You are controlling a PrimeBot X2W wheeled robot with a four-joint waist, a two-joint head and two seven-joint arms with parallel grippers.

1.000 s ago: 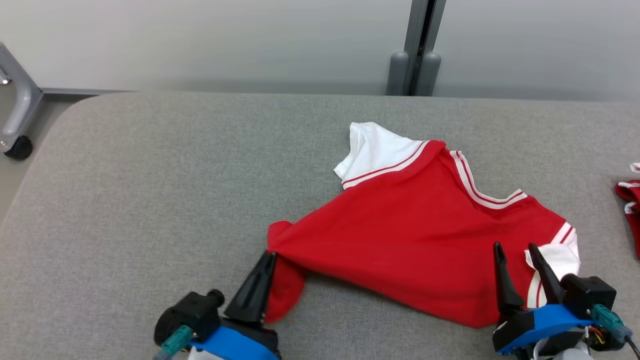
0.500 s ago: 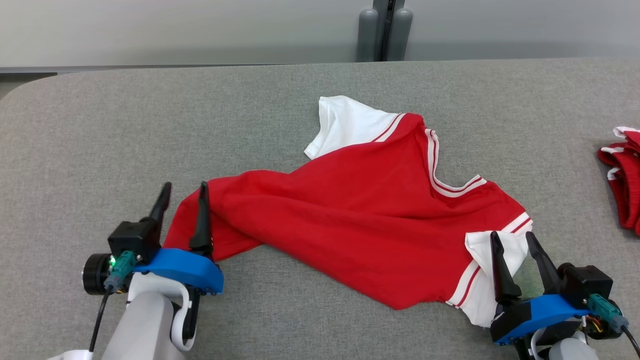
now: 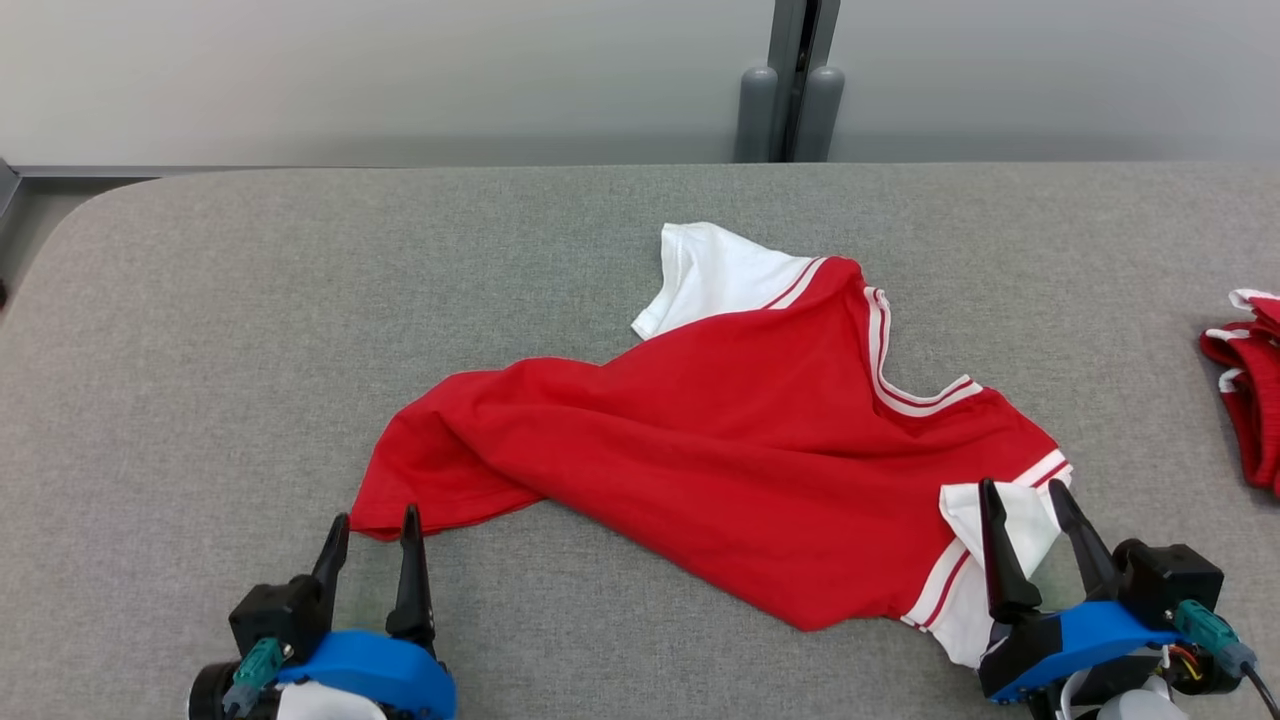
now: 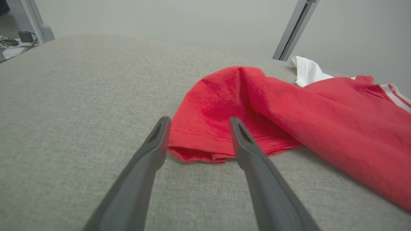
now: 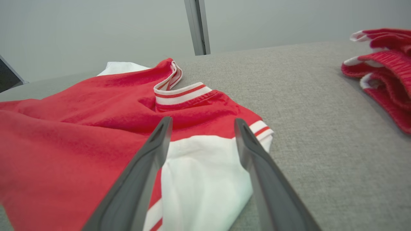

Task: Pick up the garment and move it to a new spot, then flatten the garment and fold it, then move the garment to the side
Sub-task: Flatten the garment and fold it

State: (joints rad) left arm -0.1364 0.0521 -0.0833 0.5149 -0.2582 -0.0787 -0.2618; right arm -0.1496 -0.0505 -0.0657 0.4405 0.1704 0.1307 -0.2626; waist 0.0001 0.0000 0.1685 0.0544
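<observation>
The red garment (image 3: 720, 440) lies crumpled on the grey padded table (image 3: 250, 330), a little right of its middle, with the red body twisted into long folds. One white sleeve (image 3: 715, 275) points toward the far wall and the other white sleeve (image 3: 990, 560) lies at the near right. The striped collar (image 3: 900, 380) faces right.

The left gripper (image 3: 375, 516) sits at the near left, its two dark fingers spread apart with nothing between them. The tips stand just short of the garment's left hem (image 4: 199, 146), which lies doubled over on the cloth surface. The right gripper (image 3: 1022, 487) is likewise spread wide. Its fingers reach over the near white sleeve, the right one at its outer edge (whether they touch the fabric cannot be told).

Well apart at the table's right edge lies another red-and-white piece of clothing (image 3: 1245, 390), bunched up. A grey post (image 3: 795, 80) rises behind the table.
</observation>
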